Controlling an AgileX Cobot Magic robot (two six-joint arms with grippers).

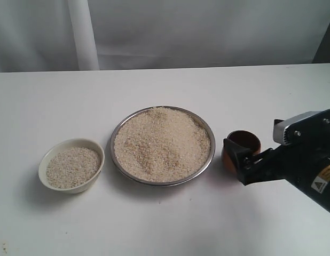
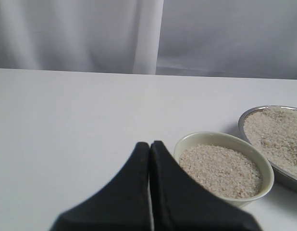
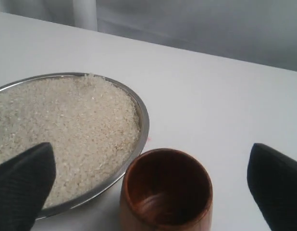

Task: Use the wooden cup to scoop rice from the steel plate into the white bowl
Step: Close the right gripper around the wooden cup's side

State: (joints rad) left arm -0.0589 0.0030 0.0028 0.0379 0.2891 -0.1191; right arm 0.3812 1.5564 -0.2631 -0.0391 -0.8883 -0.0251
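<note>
The steel plate sits mid-table, heaped with rice. To its left stands the white bowl, holding some rice too. The wooden cup stands upright and empty just right of the plate. My right gripper is open but not yet around it. In the right wrist view the cup sits beyond the spread fingers of the right gripper, with neither finger touching it, beside the plate's rim. My left gripper is shut on nothing, hovering near the bowl; the exterior view does not show it.
White tabletop all round, with a pale curtain behind the far edge. The right arm's black body fills the lower right. The plate's edge shows beyond the bowl in the left wrist view.
</note>
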